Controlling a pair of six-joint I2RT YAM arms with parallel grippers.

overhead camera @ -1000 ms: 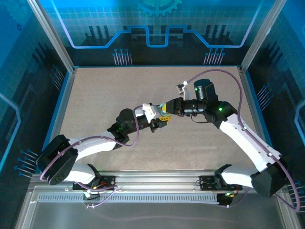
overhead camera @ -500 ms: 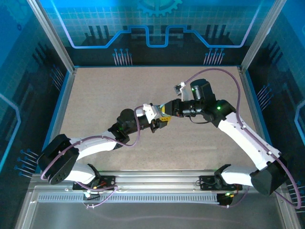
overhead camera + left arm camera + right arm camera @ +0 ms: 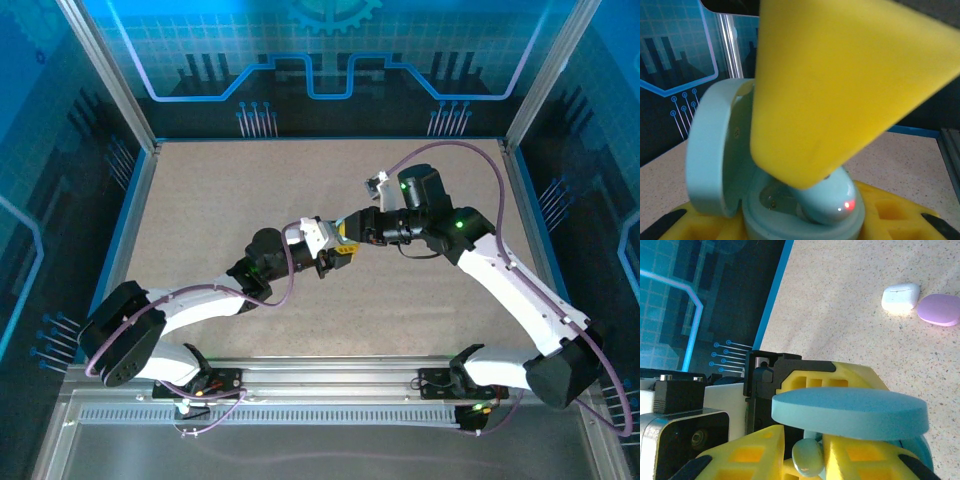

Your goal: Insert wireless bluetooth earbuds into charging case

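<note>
While the left gripper [image 3: 342, 257] clamps the open light-blue charging case [image 3: 722, 160] above the middle of the table [image 3: 200, 200], the right gripper's part-open fingers stand around a light-blue earbud [image 3: 832, 197] sitting in the case's well, a red light glowing on it; a white case [image 3: 900, 298] and a purple case [image 3: 939, 310] lie side by side on the table.

- The left gripper [image 3: 341, 256] and the right gripper [image 3: 353, 230] meet over the middle of the table [image 3: 200, 200], the left one nearer the bases.
- An open case [image 3: 800, 225] sits between the left gripper's fingers, with its lid [image 3: 712, 150] upright on its left.
- An earbud [image 3: 832, 200] lies in the open case, between the right gripper's fingers.
- A closed case [image 3: 900, 297] lies on the table, with a second closed case [image 3: 939, 310] just to its right.
</note>
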